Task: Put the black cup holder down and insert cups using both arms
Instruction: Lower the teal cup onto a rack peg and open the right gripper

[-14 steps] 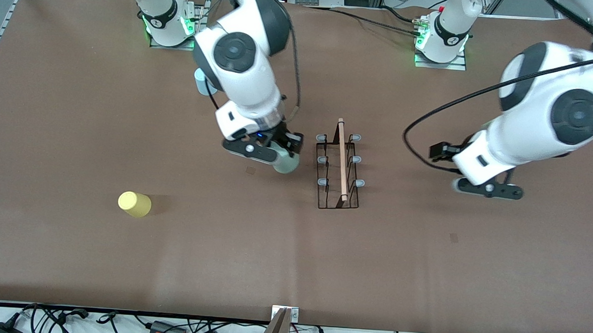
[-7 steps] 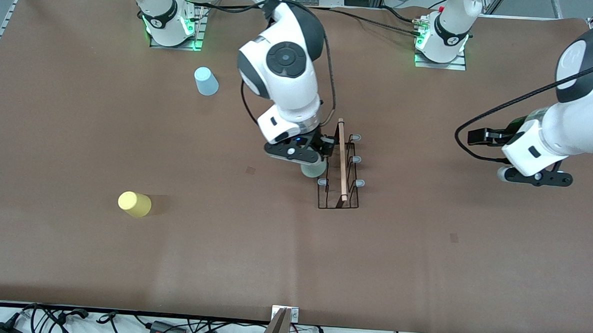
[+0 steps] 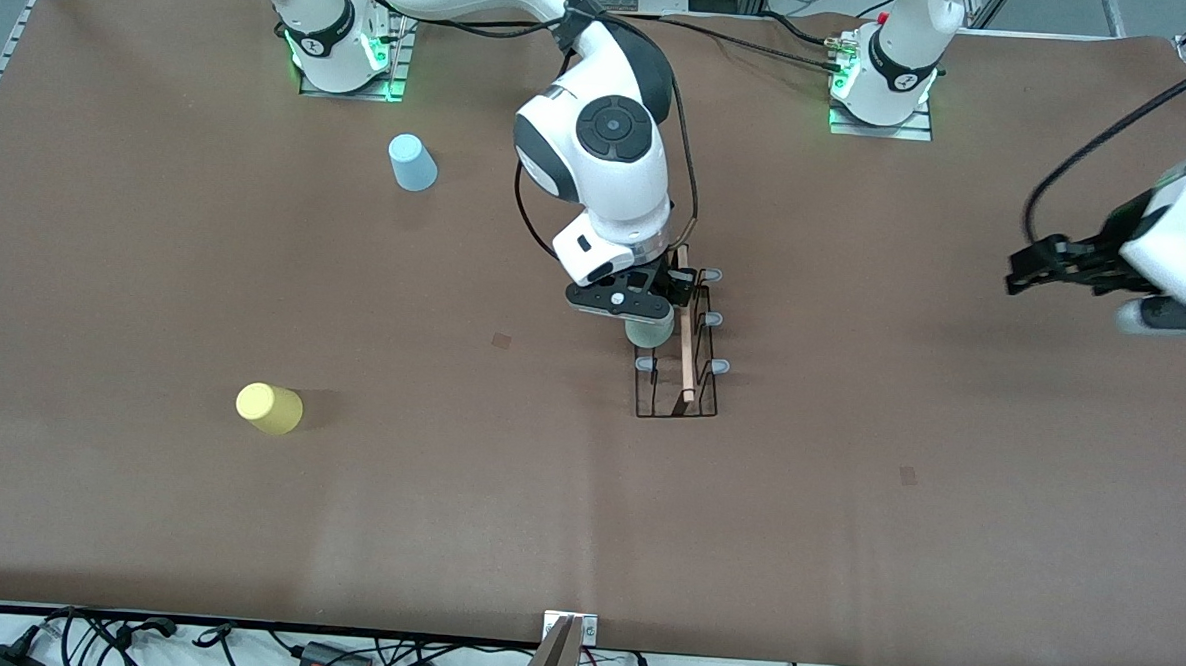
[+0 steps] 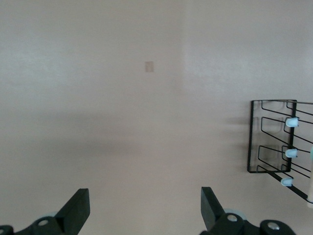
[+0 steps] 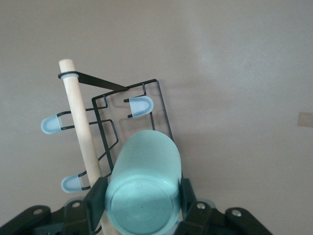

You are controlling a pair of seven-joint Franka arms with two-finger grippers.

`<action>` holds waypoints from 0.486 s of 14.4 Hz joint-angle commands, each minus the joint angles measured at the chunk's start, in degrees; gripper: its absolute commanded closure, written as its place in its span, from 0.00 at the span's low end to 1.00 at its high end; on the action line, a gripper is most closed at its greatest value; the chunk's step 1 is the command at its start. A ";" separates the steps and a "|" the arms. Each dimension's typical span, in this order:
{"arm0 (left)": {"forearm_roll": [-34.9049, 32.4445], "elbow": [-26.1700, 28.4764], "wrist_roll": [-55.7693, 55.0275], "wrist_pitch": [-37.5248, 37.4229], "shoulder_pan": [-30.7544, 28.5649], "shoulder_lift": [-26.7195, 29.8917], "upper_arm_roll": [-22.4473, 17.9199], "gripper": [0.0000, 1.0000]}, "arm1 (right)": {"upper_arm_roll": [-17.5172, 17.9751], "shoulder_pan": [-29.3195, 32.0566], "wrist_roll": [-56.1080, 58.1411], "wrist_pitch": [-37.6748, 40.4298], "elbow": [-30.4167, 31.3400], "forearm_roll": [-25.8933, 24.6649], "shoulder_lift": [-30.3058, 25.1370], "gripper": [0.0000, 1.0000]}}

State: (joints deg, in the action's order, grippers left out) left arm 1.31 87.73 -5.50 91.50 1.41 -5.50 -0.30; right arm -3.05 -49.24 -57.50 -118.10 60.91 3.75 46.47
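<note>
The right gripper (image 3: 648, 313) hangs over the black cup holder (image 3: 679, 343), above the row of pegs on the side toward the right arm's end of the bench (image 3: 504, 529). Its fingers are clamped on the pale green cup (image 3: 649, 331), one finger on each side of the cup's wall. In the right wrist view the green cup (image 5: 143, 189) sits between the two black fingers (image 5: 96, 200), with the holder's wooden rod (image 5: 81, 129) running just beside it and grey-tipped pegs (image 5: 139, 105) showing past its rim. Whether the cup touches a peg cannot be told.

Taking the cup holder as the landmark and going across the front view: the yellow cup (image 3: 268, 408) stands on the bench well apart from the holder, toward the right arm's end and nearer the front camera than it. The light blue cup (image 3: 412, 162) stands farther from the camera than the holder, also toward the right arm's end, well apart. The holder itself rests near the middle of the bench, its rod pointing toward the camera, with pegs on both sides.

The left gripper (image 3: 1050, 266) is in the air over bare bench well apart from the holder, toward the left arm's end. The left wrist view shows its fingers (image 4: 78, 209) spread apart with nothing between them, and the holder (image 4: 274, 145) at the edge of that view.
</note>
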 commanded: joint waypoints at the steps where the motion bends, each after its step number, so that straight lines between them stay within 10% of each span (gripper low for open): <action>1: 0.44 3.50 1.36 0.54 -0.01 3.48 -0.32 0.00 | -0.99 -0.85 -1.29 0.07 -2.20 -0.49 1.16 0.39; 2: 0.27 2.71 2.41 -0.61 -0.01 3.22 -0.32 0.00 | -0.99 -0.85 -1.29 -0.19 -2.03 -0.49 1.25 0.00; 7: 0.27 2.62 4.00 -0.88 -0.97 3.13 -0.23 0.00 | -1.61 -0.59 0.37 -0.81 -0.27 -0.49 -0.24 0.00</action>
State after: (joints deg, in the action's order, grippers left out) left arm 1.31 89.20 -3.57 90.84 1.21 -3.58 -0.64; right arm -3.38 -49.36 -57.43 -118.95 60.80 3.65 46.81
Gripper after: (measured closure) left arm 0.000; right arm 0.000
